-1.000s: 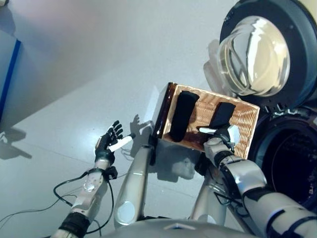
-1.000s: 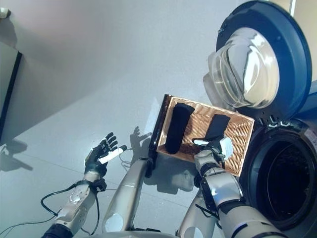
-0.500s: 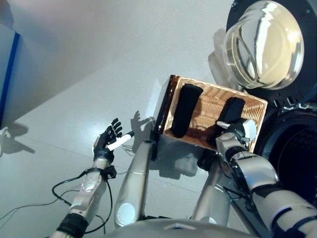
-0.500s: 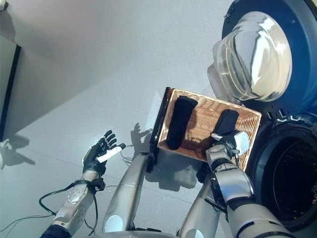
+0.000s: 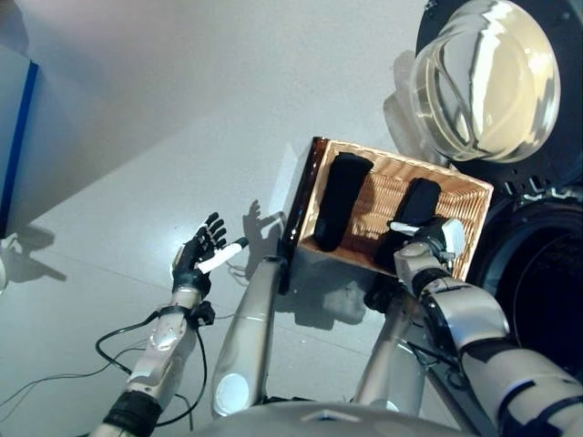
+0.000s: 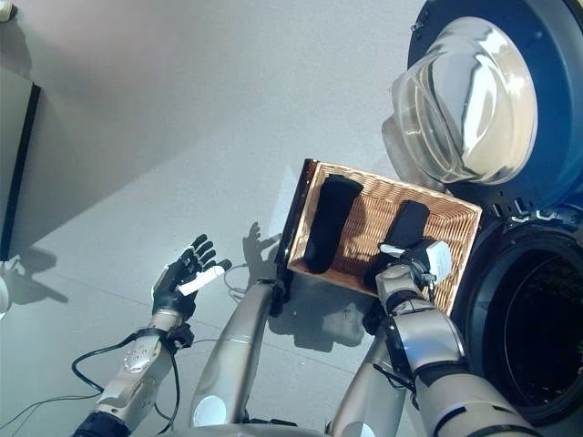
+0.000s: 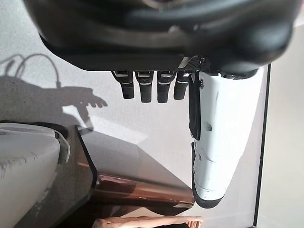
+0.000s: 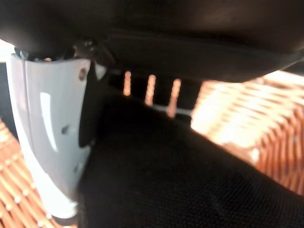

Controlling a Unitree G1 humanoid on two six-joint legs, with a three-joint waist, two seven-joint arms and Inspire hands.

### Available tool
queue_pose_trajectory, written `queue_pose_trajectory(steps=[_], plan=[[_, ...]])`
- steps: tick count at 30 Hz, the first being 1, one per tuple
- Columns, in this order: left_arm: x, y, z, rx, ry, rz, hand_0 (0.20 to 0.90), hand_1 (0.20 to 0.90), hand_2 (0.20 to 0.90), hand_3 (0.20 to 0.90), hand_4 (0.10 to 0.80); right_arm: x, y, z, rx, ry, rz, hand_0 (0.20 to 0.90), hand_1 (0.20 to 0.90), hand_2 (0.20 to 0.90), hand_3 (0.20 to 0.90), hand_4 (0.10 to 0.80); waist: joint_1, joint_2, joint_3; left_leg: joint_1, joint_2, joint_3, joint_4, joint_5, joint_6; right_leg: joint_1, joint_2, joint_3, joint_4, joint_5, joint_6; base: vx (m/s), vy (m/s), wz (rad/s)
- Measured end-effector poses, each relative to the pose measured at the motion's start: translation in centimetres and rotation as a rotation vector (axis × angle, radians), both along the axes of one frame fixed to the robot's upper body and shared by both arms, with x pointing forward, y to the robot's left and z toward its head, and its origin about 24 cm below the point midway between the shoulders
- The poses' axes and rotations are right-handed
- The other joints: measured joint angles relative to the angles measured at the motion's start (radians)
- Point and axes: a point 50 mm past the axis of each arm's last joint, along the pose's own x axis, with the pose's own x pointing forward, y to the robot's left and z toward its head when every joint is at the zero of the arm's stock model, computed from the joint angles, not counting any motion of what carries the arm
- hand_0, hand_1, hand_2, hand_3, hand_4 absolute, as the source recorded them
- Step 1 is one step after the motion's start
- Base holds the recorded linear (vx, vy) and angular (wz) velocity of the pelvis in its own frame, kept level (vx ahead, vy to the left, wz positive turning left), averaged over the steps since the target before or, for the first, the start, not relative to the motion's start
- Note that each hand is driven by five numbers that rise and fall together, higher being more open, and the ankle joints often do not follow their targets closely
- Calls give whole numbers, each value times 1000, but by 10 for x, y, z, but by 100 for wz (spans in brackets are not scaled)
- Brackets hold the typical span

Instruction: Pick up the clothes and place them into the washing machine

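Observation:
A wicker basket stands on the grey floor and holds two rolled black clothes. The left black cloth lies untouched along the basket's left side. My right hand is inside the basket at the near end of the right black cloth. In the right wrist view that black cloth fills the space between the white-covered thumb and the curled fingers. My left hand hangs open over the floor to the left of the basket, its fingers straight and holding nothing.
The washing machine stands at the right, its round glass door swung open above the basket and the dark drum opening beside my right arm. A blue-edged panel stands at the far left. The basket's dark side wall faces my left hand.
The camera shifted a little after the earliest frames. My right hand has settled slightly lower and closer onto the right black cloth. The left hand has hardly moved.

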Motion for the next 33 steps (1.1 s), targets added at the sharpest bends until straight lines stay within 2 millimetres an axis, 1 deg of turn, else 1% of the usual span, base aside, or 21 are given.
queue_pose_trajectory(steps=[3, 6, 9, 10, 11, 12, 13, 14, 15, 16, 18, 20, 21, 23, 25, 28, 29, 31, 33], plan=[[0, 3, 1, 3, -4, 12, 900, 900, 900, 900, 800, -3, -1, -4, 114, -84, -66, 200, 200, 200, 200, 300, -5, 2, -18, -16, 0, -1, 4, 0, 0, -14, 0, -1, 1, 0, 0, 0, 0, 0], [0, 5, 1, 4, -8, 26, 900, 900, 900, 900, 800, -12, -3, -14, 192, -180, -87, 200, 200, 200, 200, 300, -14, 2, -19, -16, 4, 1, 23, -7, 5, -13, 3, 2, 7, -2, -3, 2, -7, -4], [-1, 10, 1, 0, -9, 62, 900, 900, 900, 900, 800, -18, -3, -16, 298, -315, -121, 200, 200, 200, 200, 300, -44, -1, -20, -17, 10, 5, 45, -21, 12, -11, 7, 12, 11, -3, -3, 0, -18, -10], [-1, 11, 1, -2, -10, 68, 900, 900, 900, 900, 800, -20, -4, -17, 302, -328, -125, 200, 200, 200, 200, 300, -49, -2, -21, -16, 12, 7, 48, -22, 13, -11, 8, 15, 11, -3, -2, 3, -29, -21], [-2, 16, 1, -3, -10, 93, 900, 900, 900, 900, 800, -23, -4, -18, 332, -380, -123, 200, 200, 200, 200, 300, -64, -10, -25, -15, 20, 15, 61, -34, 15, -12, 18, 25, 9, -1, 0, -3, -43, -23], [-3, 19, 2, -6, -12, 104, 900, 900, 900, 900, 800, -28, -6, -21, 356, -396, -133, 200, 200, 200, 200, 300, -77, -18, -28, -14, 23, 16, 63, -39, 15, -13, 22, 29, 6, 2, 5, -13, -52, -24], [-4, 22, 2, -5, -14, 120, 900, 900, 900, 900, 800, -29, -5, -19, 395, -443, -140, 200, 200, 200, 200, 300, -82, -23, -30, -13, 26, 19, 63, -42, 13, -12, 25, 31, 4, 3, 8, -12, -41, -18], [-5, 25, 1, -6, -12, 133, 900, 900, 900, 900, 800, -35, -7, -23, 438, -487, -166, 200, 200, 200, 200, 300, -98, -34, -35, -12, 37, 25, 64, -43, 14, -12, 33, 33, -3, 6, 11, -9, -29, -19], [-5, 26, 1, -9, -9, 138, 900, 900, 900, 900, 800, -35, -8, -21, 474, -527, -178, 200, 200, 200, 200, 300, -99, -39, -37, -11, 38, 27, 67, -42, 13, -10, 39, 37, -7, 9, 13, -5, -21, -18], [-6, 26, -1, -18, -2, 141, 900, 900, 900, 900, 800, -42, -10, -24, 509, -561, -197, 200, 200, 200, 200, 300, -112, -47, -39, -7, 40, 27, 68, -44, 13, -11, 39, 40, -7, 10, 14, -3, -21, -14], [-7, 23, -3, -40, 5, 143, 900, 900, 900, 900, 800, -46, -14, -22, 579, -661, -225, 200, 200, 200, 200, 300, -122, -61, -39, 5, 42, 39, 68, -50, 14, -9, 42, 55, -8, 11, 16, 4, -21, -15], [-7, 20, -5, -64, 8, 145, 900, 900, 900, 900, 800, -51, -19, -23, 650, -736, -272, 200, 200, 200, 200, 300, -142, -64, -39, 11, 44, 47, 67, -54, 17, -9, 43, 63, -10, 12, 17, 12, -22, -11], [-7, 20, -6, -70, 11, 139, 900, 900, 900, 900, 800, -50, -19, -22, 692, -784, -295, 200, 200, 200, 200, 300, -145, -64, -39, 12, 47, 51, 68, -56, 14, -9, 46, 67, -12, 13, 18, 18, -14, -15], [-9, 19, -10, -83, 26, 141, 900, 900, 900, 900, 800, -53, -20, -24, 775, -866, -366, 200, 200, 200, 200, 300, -146, -65, -39, 23, 55, 59, 66, -59, 14, -8, 56, 78, -17, 16, 16, 27, -8, -18], [-9, 19, -11, -112, 30, 152, 900, 900, 900, 900, 800, -56, -22, -26, 838, -935, -428, 200, 200, 200, 200, 300, -148, -65, -39, 26, 55, 63, 59, -60, 16, -10, 57, 81, -17, 16, 16, 38, -7, -5], [-10, 17, -12, -132, 33, 148, 900, 900, 900, 900, 800, -59, -25, -28, 915, -1042, -551, 200, 200, 200, 200, 300, -146, -64, -39, 28, 57, 63, 54, -58, 12, -10, 59, 81, -20, 15, 16, 36, -12, -2], [-11, 16, -13, -146, 35, 148, 900, 900, 900, 900, 800, -60, -27, -28, 950, -1095, -618, 200, 200, 200, 200, 300, -146, -64, -39, 30, 57, 66, 52, -58, 12, -10, 59, 82, -22, 16, 16, 41, -14, -4], [-11, 15, -14, -161, 41, 151, 900, 900, 900, 900, 800, -59, -31, -26, 1004, -1198, -730, 200, 200, 200, 200, 300, -144, -64, -39, 41, 56, 76, 48, -60, 13, -8, 58, 89, -23, 16, 16, 41, -12, -7], [-11, 15, -14, -164, 40, 152, 900, 900, 900, 900, 800, -56, -32, -25, 1033, -1239, -799, 200, 200, 200, 200, 300, -145, -63, -39, 42, 55, 78, 47, -60, 14, -8, 57, 94, -24, 16, 16, -15, -4, -2]])
